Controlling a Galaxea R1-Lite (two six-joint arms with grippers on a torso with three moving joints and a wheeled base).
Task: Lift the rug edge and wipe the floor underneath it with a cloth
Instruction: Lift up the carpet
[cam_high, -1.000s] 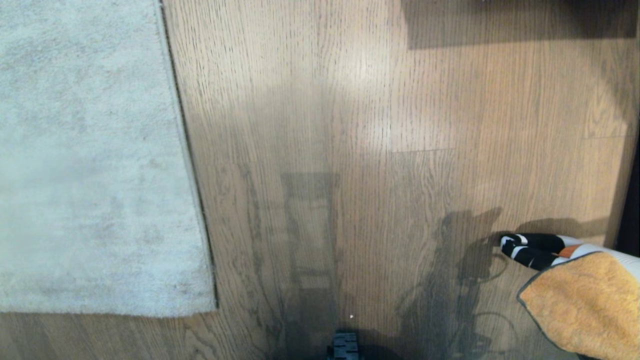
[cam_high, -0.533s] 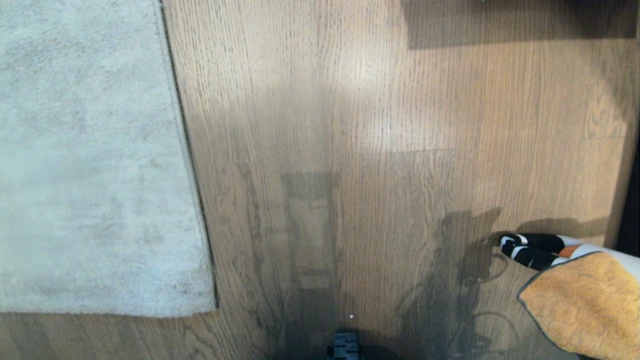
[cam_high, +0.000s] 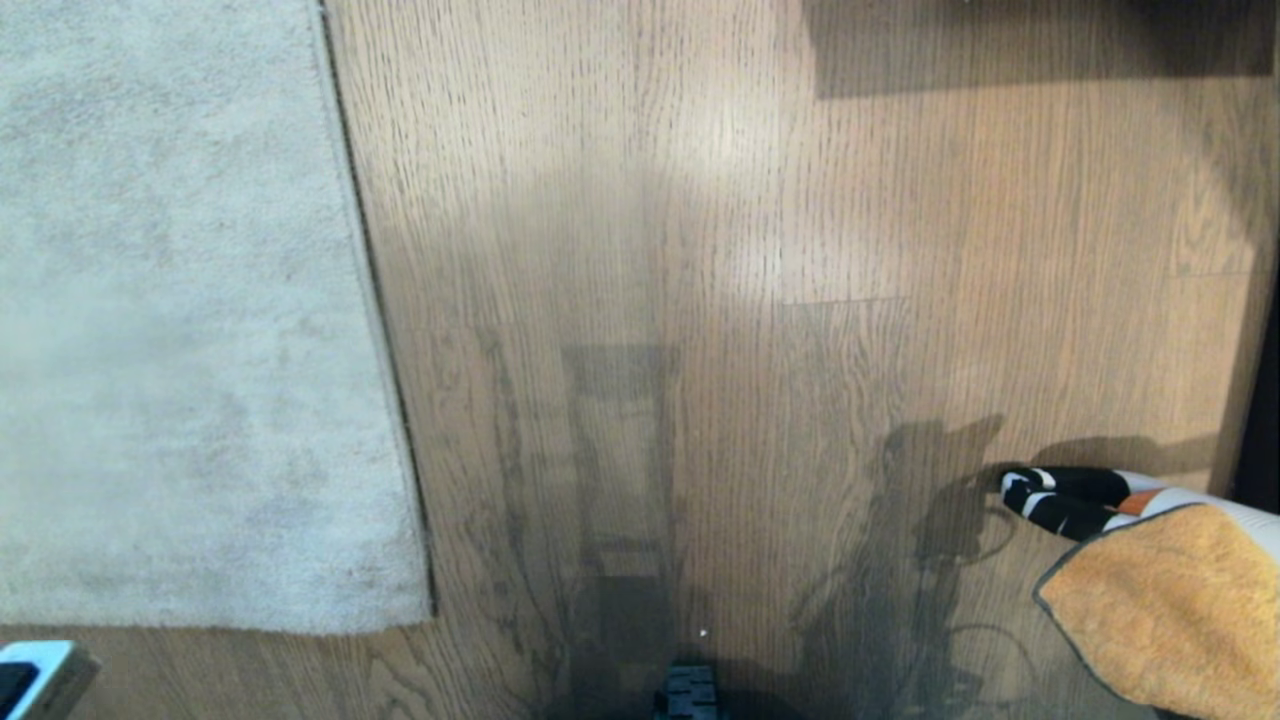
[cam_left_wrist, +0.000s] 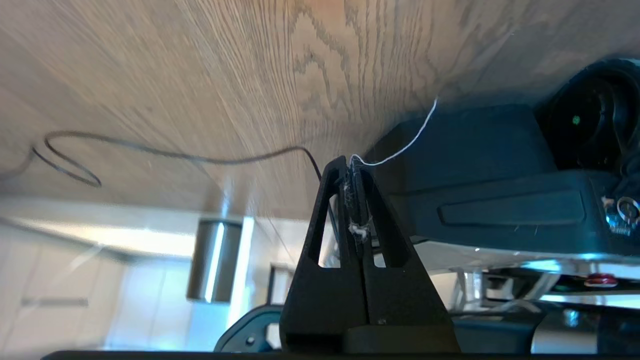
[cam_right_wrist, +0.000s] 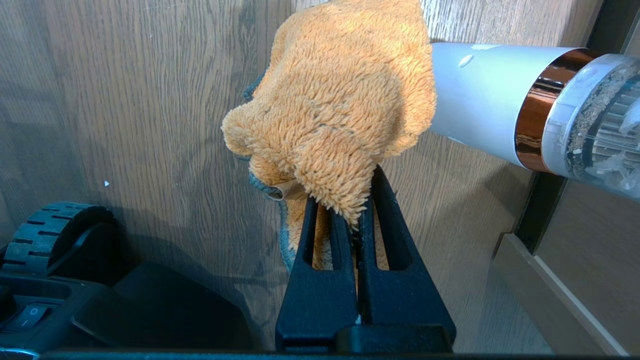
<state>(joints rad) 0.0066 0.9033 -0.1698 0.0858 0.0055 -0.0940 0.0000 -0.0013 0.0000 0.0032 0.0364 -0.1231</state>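
The pale grey-beige rug (cam_high: 180, 320) lies flat at the left, its straight rug edge (cam_high: 385, 330) running down to a corner (cam_high: 428, 612). Brown wood-grain floor (cam_high: 700, 300) fills the rest of the head view. The mustard-orange fluffy cloth (cam_high: 1170, 610) with dark grey trim hangs at the lower right. In the right wrist view my right gripper (cam_right_wrist: 357, 200) is shut on the cloth (cam_right_wrist: 335, 110), well above the floor. My left gripper (cam_left_wrist: 351, 165) is shut on nothing, with only lint and a white thread clinging to it. A white part of my left arm (cam_high: 35, 680) shows at the bottom left corner.
A handheld vacuum (cam_high: 1090, 498) with a white body (cam_right_wrist: 480, 120) and copper ring is beside the cloth. A thin cable (cam_left_wrist: 150, 150) loops over the planks. My dark base (cam_right_wrist: 150, 310) and a wheel (cam_right_wrist: 45, 235) sit close by. A dark upright edge (cam_high: 1262, 420) borders the right.
A white part of my left arm has come into the head view at the bottom left corner. The right gripper, cloth and rug have not moved.
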